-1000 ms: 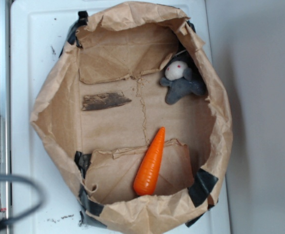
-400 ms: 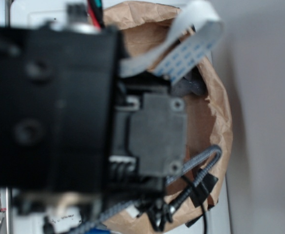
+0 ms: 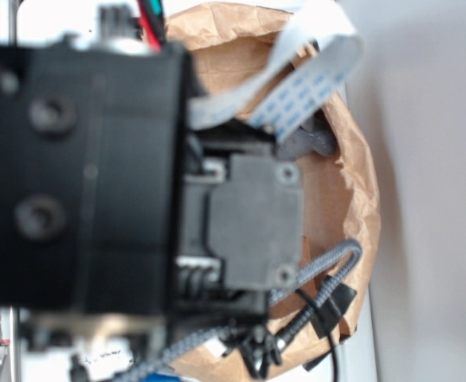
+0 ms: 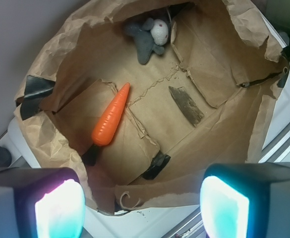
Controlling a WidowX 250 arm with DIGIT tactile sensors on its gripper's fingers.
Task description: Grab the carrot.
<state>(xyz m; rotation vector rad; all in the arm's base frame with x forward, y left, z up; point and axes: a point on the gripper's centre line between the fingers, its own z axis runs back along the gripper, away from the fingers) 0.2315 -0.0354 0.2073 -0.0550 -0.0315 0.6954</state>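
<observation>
Gripper (image 4: pixel 140 206) wide open, holding nothing, pads (image 4: pixel 59 208) high above near rim of paper bag (image 4: pixel 244 153). Carrot (image 4: pixel 111 120) ahead, left of gap, flat on bag floor, tip pointing away. Bark piece (image 4: pixel 186 105) ahead-right. Grey plush toy (image 4: pixel 147 35) farthest, against back wall.

Exterior view: we are looking straight down from overhead, with the blurred black arm (image 3: pixel 81 175) filling most of the picture very near the lens.
Wrist view: we are looking down from above the paper bag (image 4: pixel 60 74), seeing its whole inside.
Shared: both views are showing the bag's crumpled rim.
</observation>
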